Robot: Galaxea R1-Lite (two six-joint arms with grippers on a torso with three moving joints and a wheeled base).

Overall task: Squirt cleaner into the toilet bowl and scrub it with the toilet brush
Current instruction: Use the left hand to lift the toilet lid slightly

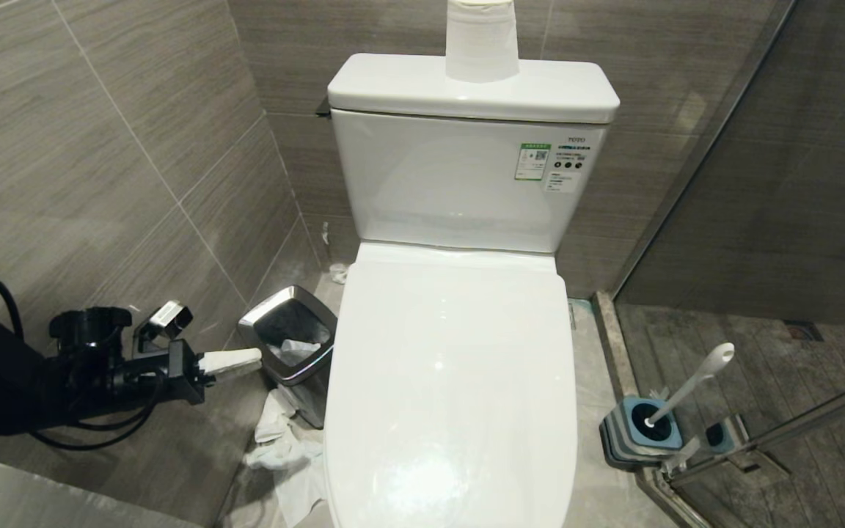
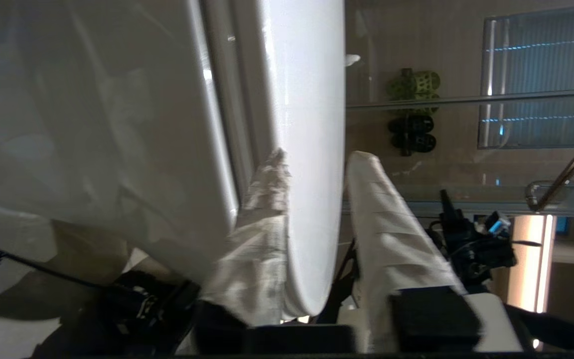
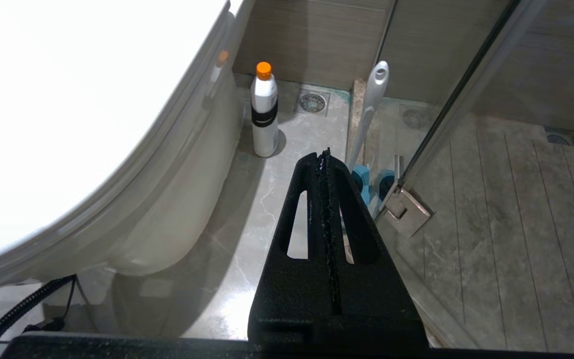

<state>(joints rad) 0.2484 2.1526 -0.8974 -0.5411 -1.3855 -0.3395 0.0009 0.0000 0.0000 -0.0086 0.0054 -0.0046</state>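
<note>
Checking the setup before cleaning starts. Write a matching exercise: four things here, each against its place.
1 toilet brush
2 steel bin
3 paper roll
4 orange-capped bottle

A on the tank
B in the blue holder
C on the floor by the round drain
D left of the toilet

Pairs: 1-B, 2-D, 3-A, 4-C

Closed lid (image 1: 452, 381) over toilet bowl (image 2: 117, 124)
</note>
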